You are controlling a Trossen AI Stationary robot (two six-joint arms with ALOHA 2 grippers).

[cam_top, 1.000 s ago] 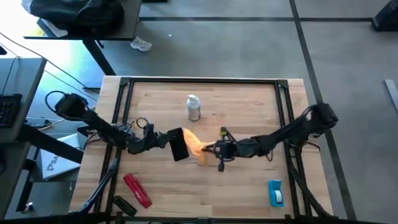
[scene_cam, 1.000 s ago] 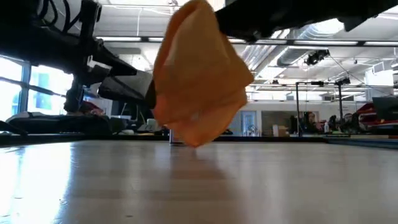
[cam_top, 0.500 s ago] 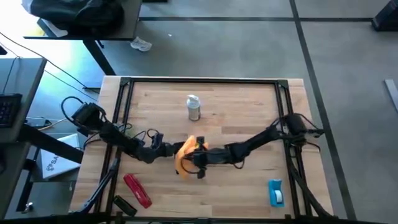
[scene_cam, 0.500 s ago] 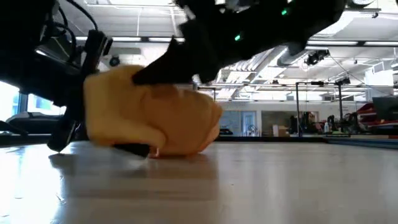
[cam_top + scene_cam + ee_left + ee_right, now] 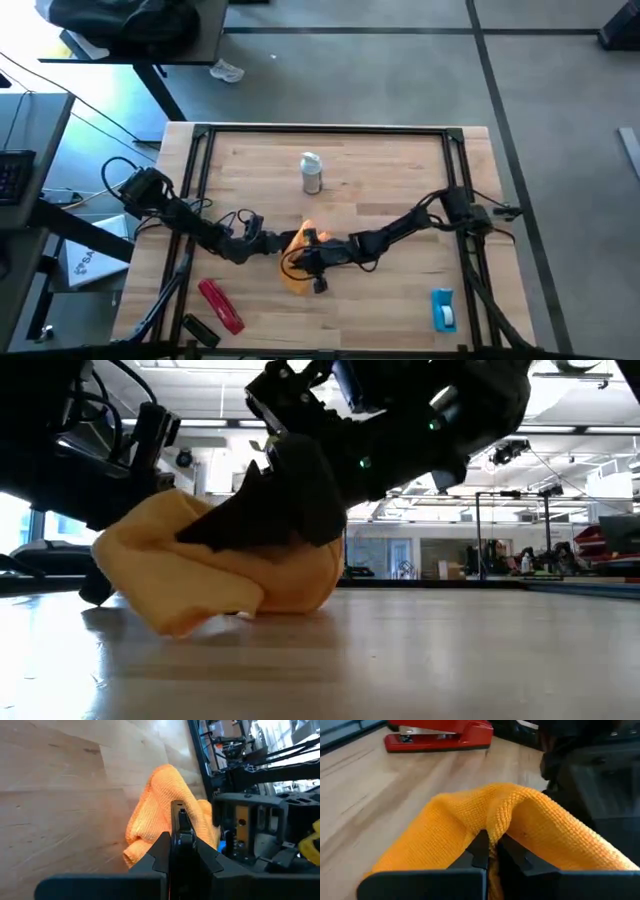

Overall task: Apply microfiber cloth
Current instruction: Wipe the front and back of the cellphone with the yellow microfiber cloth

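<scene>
Left hand [image 5: 262, 240]: clenched, apparently on an edge of the cloth.
Microfiber cloth [image 5: 297, 262]: bunched mid-surface [image 5: 400, 180], no clear long axis.
Right hand [image 5: 303, 262]: grasping a cloth fold.
Nearby: red stapler [image 5: 221, 305], can [image 5: 311, 173], blue-and-white item [image 5: 443, 309].
No legible writing.

Bright daylight, backlit low view, arms silhouetted

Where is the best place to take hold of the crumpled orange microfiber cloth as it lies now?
Probably the raised fold along the top of the crumpled orange microfiber cloth, approached from above. It stands up as a ridge thin enough to pinch, while the edges hang and curl. The right end effector is already shut on that ridge; the left end effector sits against the cloth's other side.
</scene>
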